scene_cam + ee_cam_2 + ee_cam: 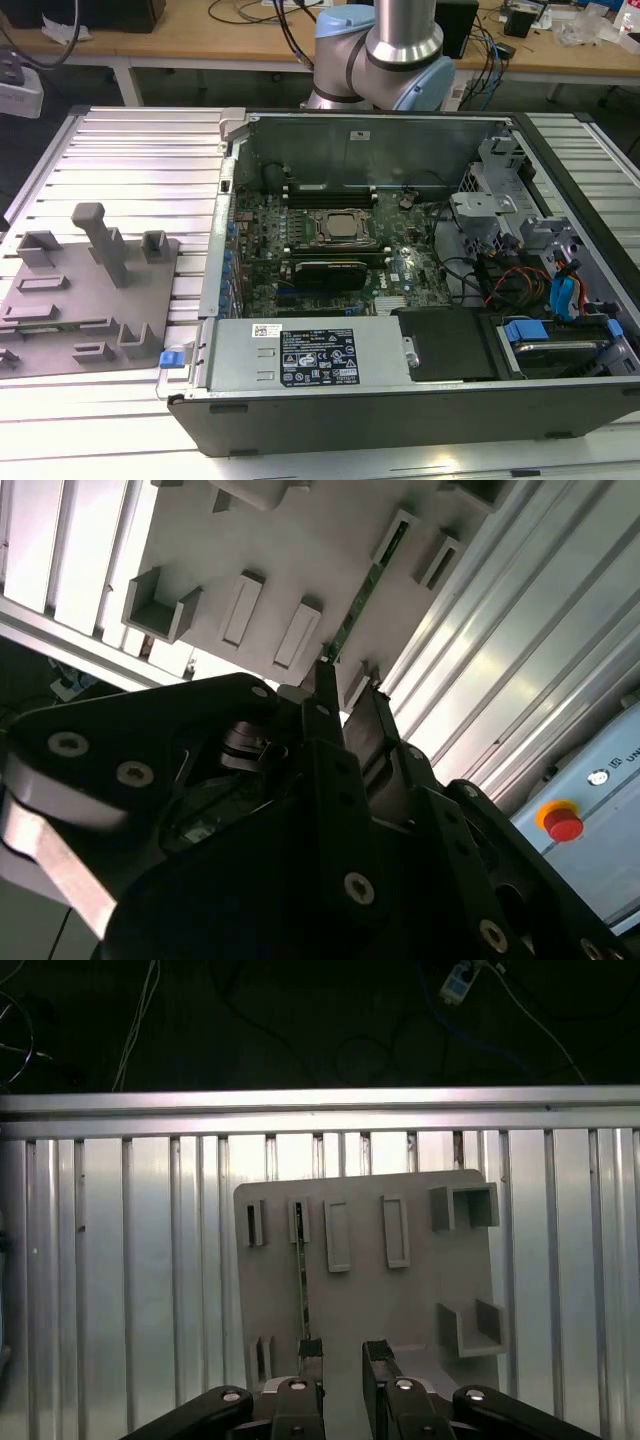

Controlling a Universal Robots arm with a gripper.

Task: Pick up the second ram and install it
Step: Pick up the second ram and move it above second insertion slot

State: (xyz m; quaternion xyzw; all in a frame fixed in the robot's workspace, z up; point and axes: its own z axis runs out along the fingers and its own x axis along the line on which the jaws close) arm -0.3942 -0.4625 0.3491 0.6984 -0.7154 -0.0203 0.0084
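The second ram (301, 1280) is a thin dark strip standing edge-on in a slot of the grey plastic tray (420, 1290); in the second wrist view the ram (365, 590) shows as a slim greenish strip. My gripper (342, 1352) hangs well above the tray, open, with nothing between its fingers. One finger (311, 1350) lines up with the near end of the ram, the other sits to its side. In the second wrist view the gripper (348, 695) points at the ram's near end. The exterior view has the tray (60, 345) at its left.
An open computer case (400, 400) lies at the exterior view's right, with the motherboard (330, 235), its long black sockets (330, 188), cables and a drive bay inside. Ribbed aluminium table (130, 1260) surrounds the tray. Moulded blocks (100, 240) rise from the tray. The arm's base (380, 50) stands behind the case.
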